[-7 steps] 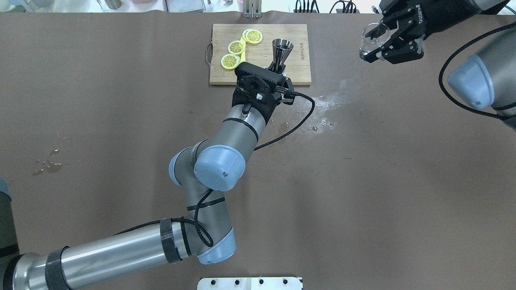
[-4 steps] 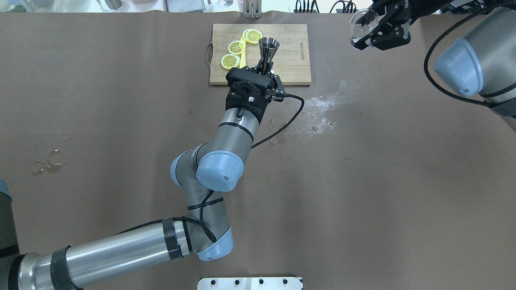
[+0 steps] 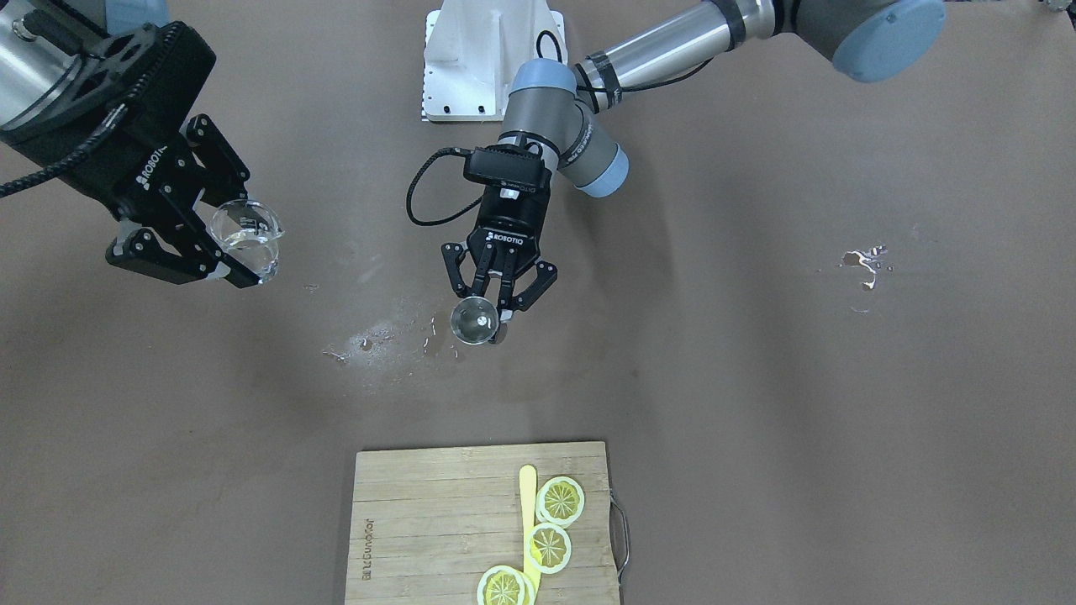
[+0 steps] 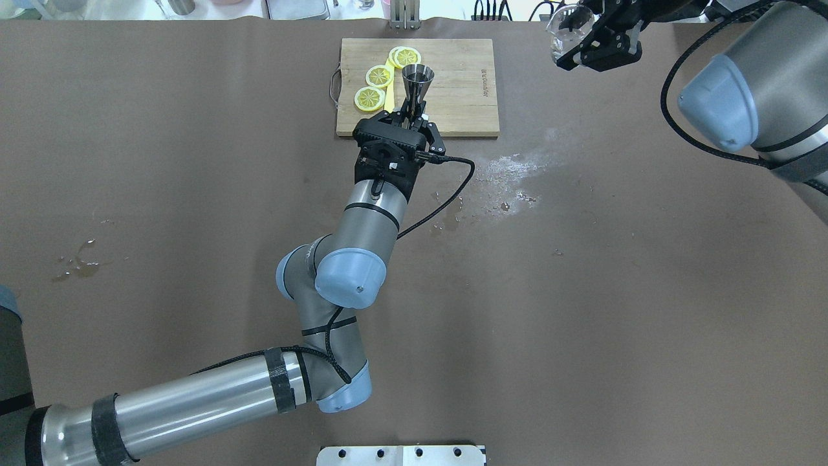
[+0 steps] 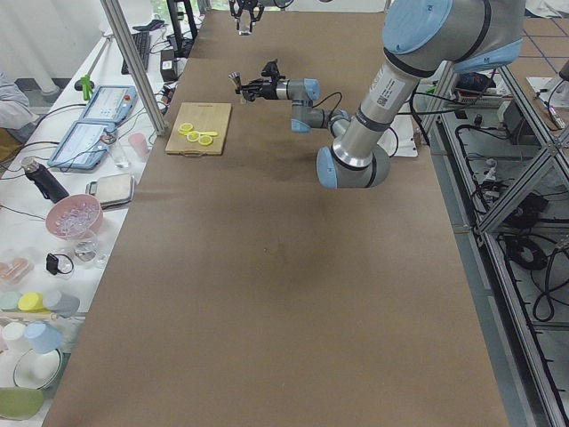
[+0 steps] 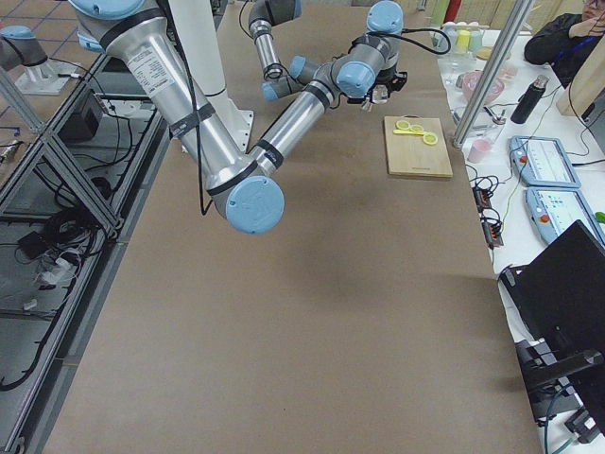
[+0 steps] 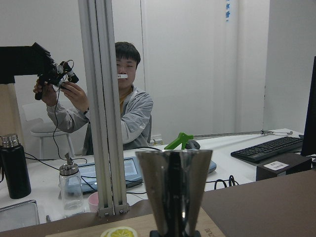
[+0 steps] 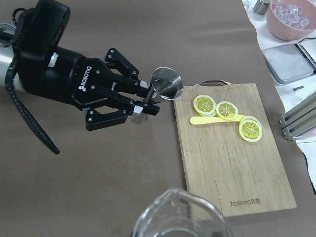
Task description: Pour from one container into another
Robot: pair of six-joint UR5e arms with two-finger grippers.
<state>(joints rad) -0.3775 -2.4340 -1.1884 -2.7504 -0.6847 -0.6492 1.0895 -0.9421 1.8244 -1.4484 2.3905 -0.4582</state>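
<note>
My left gripper [image 4: 409, 120] is shut on the narrow waist of a steel jigger [image 4: 417, 81]. It holds the jigger upright above the table, near the cutting board's front edge. The jigger's open cup [image 3: 475, 322] shows from above, and it stands at the bottom of the left wrist view [image 7: 174, 190]. My right gripper [image 4: 585, 39] is shut on a clear glass cup [image 4: 569, 26], high at the far right of the table. The glass [image 3: 245, 235] is tilted and well apart from the jigger. Its rim [image 8: 180, 217] sits at the bottom of the right wrist view, with the jigger [image 8: 167, 83] beyond.
A wooden cutting board [image 4: 466, 97] carries three lemon slices [image 4: 378, 76] and a yellow stick. A wet, whitish spill [image 4: 511, 168] marks the brown table beside the board. Another small puddle [image 4: 77, 262] lies at the left. A seated person [image 7: 126, 111] is behind the far table edge.
My left gripper carried the jigger leftward along the board's front edge. My right gripper moved the glass left and toward the far edge of the table.
</note>
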